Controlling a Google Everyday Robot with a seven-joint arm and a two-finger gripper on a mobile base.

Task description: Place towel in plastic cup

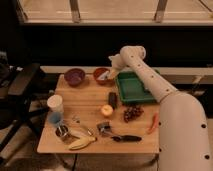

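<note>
Gripper (111,71) held well above the table, by the red bowl (96,73), at the back of the surface (90,107). Hard to tell if open or shut, or holding anything. Something white in that bowl, near the gripper: likely the towel (103,75). Looks soft, light and floppy. Won't break and won't slip much, but will hang down and could snag on the bowl's rim. Best to pinch a thick bunched bit near the middle, not a thin edge. Cup (55,104) well apart on the left side, white and tall, with a blue thing (56,118) just in front. Probably light too, so easy to knock over with a dragging towel. Better to lower from right above and let go gently.
</note>
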